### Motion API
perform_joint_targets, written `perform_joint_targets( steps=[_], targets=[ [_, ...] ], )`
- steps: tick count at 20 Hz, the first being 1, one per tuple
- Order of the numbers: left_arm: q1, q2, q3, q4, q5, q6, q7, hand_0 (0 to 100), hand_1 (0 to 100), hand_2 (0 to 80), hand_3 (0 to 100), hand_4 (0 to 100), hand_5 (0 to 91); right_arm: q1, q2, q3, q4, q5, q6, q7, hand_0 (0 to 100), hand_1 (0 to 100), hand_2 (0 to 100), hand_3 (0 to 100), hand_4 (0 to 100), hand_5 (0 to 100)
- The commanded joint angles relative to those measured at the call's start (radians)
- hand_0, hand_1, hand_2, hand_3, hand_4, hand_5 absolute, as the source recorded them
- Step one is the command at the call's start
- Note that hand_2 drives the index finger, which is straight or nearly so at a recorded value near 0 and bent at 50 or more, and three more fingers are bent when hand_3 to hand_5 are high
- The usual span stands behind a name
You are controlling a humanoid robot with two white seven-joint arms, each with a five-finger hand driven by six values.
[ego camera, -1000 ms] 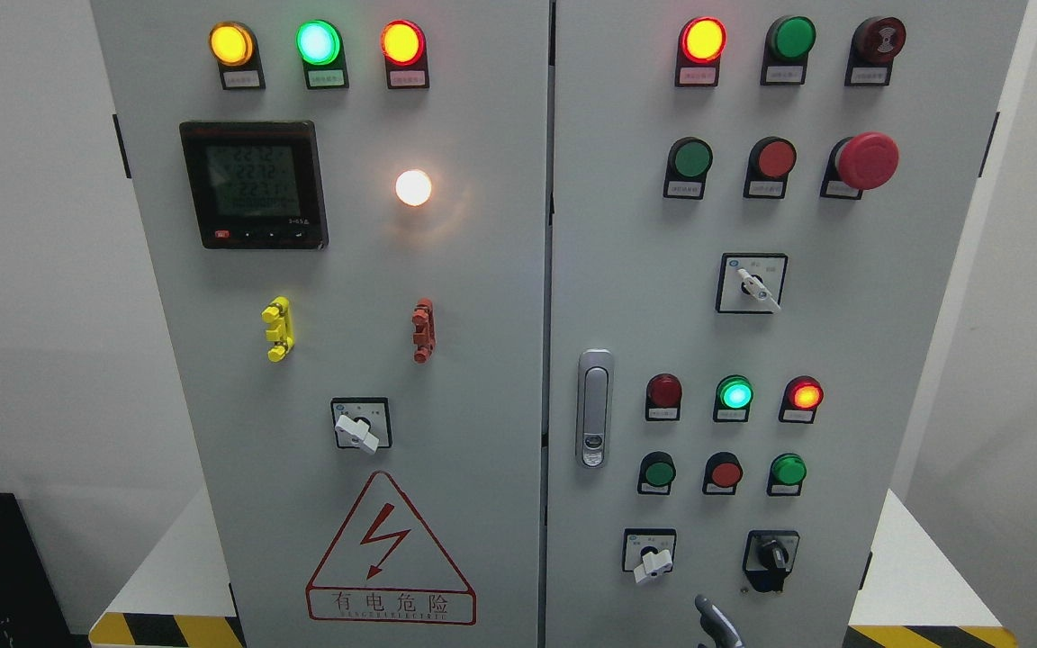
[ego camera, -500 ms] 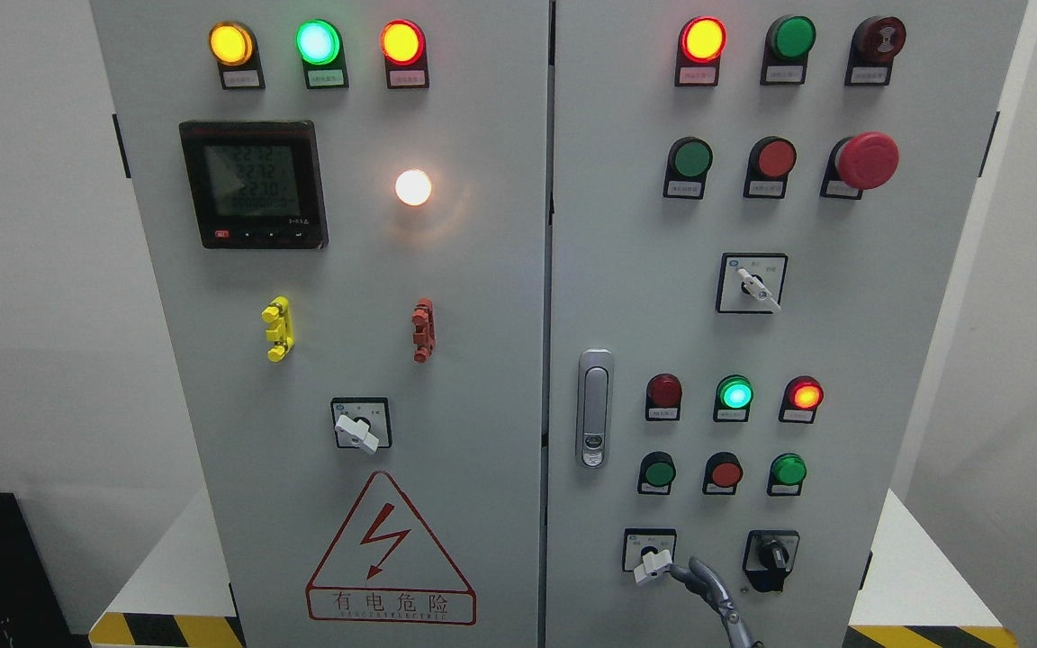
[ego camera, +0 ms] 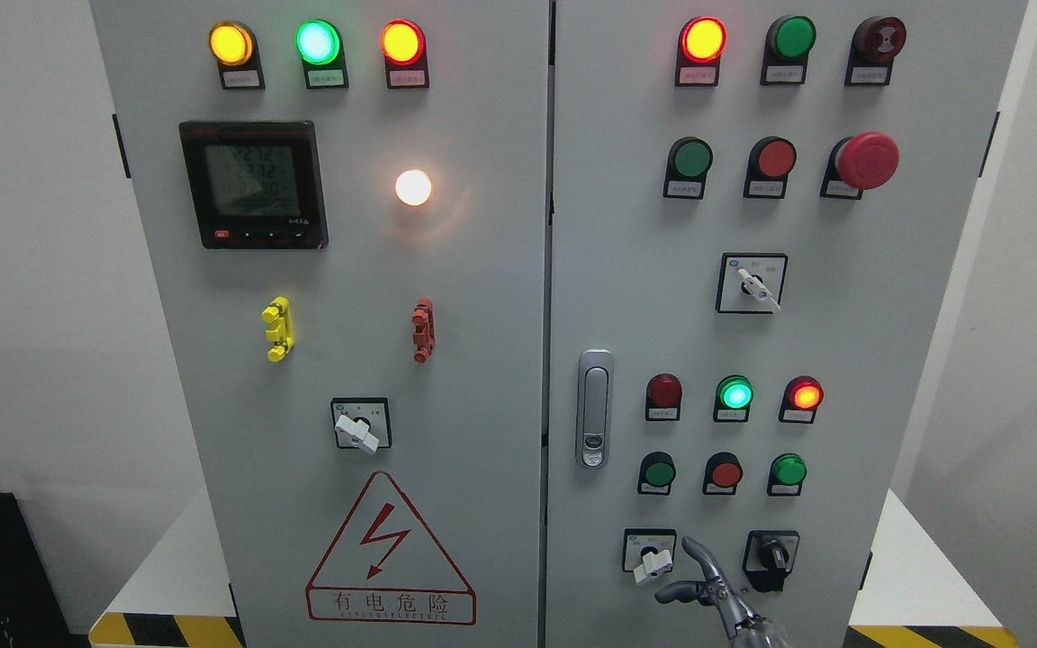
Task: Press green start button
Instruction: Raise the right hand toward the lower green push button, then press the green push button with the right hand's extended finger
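Grey metal hand (ego camera: 707, 585) sits low on the right door, fingers spread and holding nothing, index pointing up between two selector switches, below the green button (ego camera: 659, 471)

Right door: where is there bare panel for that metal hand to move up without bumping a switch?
Bare strip: right of the handle, left of the button columns. Also bare between the white-lever switch and the lamp row. Crowded: the right hand sits between the lower white switch and black switch, beneath three buttons.
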Motion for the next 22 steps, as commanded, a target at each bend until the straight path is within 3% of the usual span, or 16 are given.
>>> perform_joint_targets(
  steps=[1,4,9,22],
  targets=[
    [-0.001,0.000,0.000,-0.001,0.000,-0.001,0.000,12,56,0.0,0,0,0.0,-0.058,0.002,-0.081,0.005,0.175,0.001,-0.016,28,30,0,63,62,67],
    [0.001,0.000,0.000,-0.001,0.000,-0.001,0.000,12,56,0.0,0,0,0.0,-0.086,0.002,-0.094,0.008,0.226,0.003,-0.019,40,32,0,66,65,70],
    [0.001,0.000,0.000,-0.001,0.000,-0.001,0.000,12,56,0.0,0,0,0.0,-0.118,0.002,-0.100,0.030,0.261,0.008,-0.019,47,31,0,69,66,72],
    [0.001,0.000,0.000,-0.001,0.000,-0.001,0.000,12,56,0.0,0,0,0.0,-0.181,0.004,-0.081,0.129,0.304,0.015,-0.025,53,28,0,70,67,73]
  ],
)
